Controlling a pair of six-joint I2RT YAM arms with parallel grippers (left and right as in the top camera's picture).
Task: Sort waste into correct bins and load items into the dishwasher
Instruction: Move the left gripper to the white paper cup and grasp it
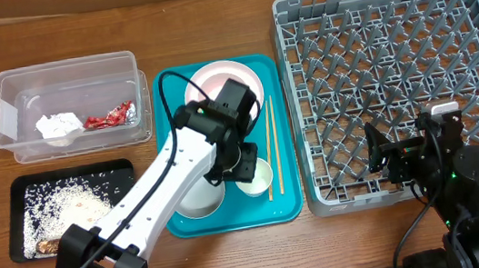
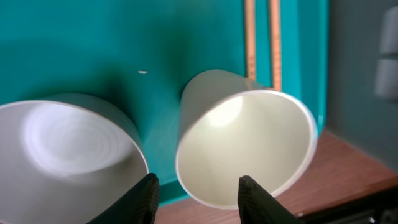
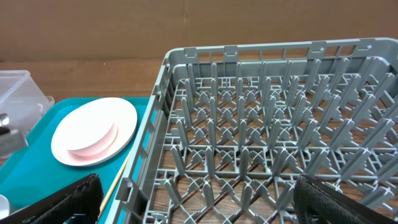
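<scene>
Your left gripper [image 2: 202,198] hung open over the cup [image 2: 245,149], on the teal tray [image 2: 93,43] between bowl [image 2: 62,143] and chopsticks [image 2: 250,37]. Closing off-centre could have knocked it into either. Beside the tray, your right gripper [image 3: 199,206] gaped open over the rack [image 3: 249,124].

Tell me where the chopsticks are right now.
In the overhead view, the chopsticks lie along the right edge of the teal tray, between the small bowl and the grey dish rack.
</scene>
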